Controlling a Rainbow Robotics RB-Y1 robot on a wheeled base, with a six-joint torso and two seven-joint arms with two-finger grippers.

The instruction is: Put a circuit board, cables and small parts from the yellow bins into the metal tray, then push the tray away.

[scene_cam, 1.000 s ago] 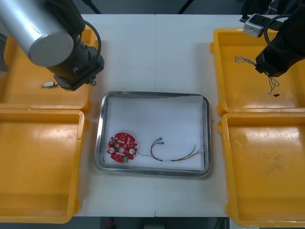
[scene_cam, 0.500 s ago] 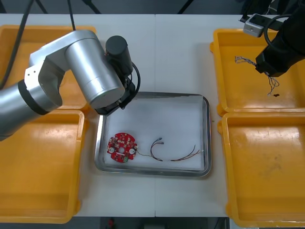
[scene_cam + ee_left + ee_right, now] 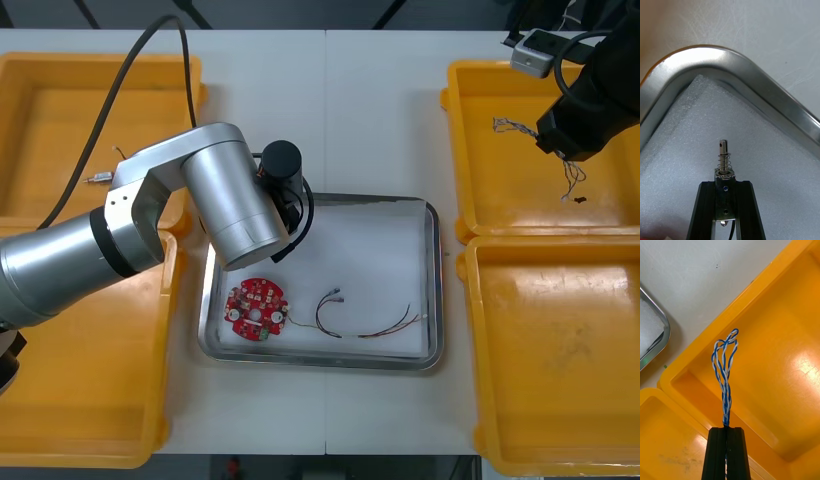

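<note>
The left gripper (image 3: 725,183) is clamped with its 2 fingers on a small metal part (image 3: 724,157), held just inside a corner of the metal tray (image 3: 752,80). The right gripper (image 3: 726,429) is pinched on a twisted blue and white cable (image 3: 725,363) above a yellow bin (image 3: 782,352). A red circuit board (image 3: 255,309) and a thin cable (image 3: 365,325) are laid in the tray.
</note>
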